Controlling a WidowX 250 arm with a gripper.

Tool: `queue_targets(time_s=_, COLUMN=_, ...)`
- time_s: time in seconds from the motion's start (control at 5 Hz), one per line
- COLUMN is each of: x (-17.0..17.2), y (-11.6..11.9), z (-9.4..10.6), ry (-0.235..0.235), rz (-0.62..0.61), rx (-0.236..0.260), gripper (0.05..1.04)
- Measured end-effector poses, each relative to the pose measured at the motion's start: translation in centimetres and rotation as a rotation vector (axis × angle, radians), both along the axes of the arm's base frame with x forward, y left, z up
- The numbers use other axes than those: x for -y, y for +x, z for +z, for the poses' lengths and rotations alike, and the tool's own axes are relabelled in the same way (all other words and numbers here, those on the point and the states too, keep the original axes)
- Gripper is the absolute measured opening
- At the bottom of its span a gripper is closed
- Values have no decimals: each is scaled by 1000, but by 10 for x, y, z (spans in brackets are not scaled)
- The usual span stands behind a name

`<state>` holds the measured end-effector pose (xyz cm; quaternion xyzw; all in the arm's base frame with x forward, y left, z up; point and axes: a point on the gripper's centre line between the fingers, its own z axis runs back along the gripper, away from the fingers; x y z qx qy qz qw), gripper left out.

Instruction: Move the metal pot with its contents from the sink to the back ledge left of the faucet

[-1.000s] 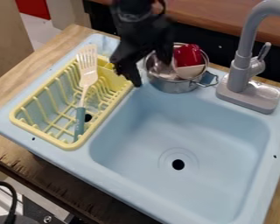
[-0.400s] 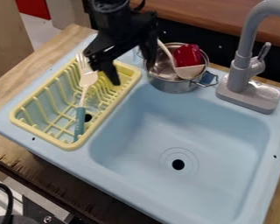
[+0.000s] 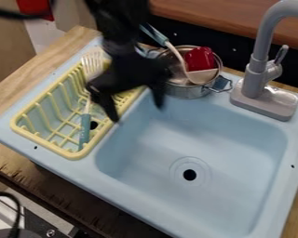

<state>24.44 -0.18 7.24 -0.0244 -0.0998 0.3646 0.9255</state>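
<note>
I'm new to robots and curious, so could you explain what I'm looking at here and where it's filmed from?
A fixed camera looks down at a slant on a light blue sink. The black machine coming in from the top is a robot arm; its gripper, a two-fingered hand, hangs near where the rack meets the basin. Its fingers are spread apart, and I see nothing held between them.

On the left is a yellow rack with a spatula lying in it. Beyond the basin stands a metal pot containing a red item and a pale spoon. The grey faucet is on the right.
</note>
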Motion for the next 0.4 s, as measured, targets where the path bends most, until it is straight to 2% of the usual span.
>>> queue_targets(time_s=0.2, x=36, y=0, z=-9, ry=8, rz=-111, rx=13, gripper=999)
queue_targets(time_s=0.4, x=68, y=-3, z=-23, ry=26, rz=-164, rx=-47, gripper=999)
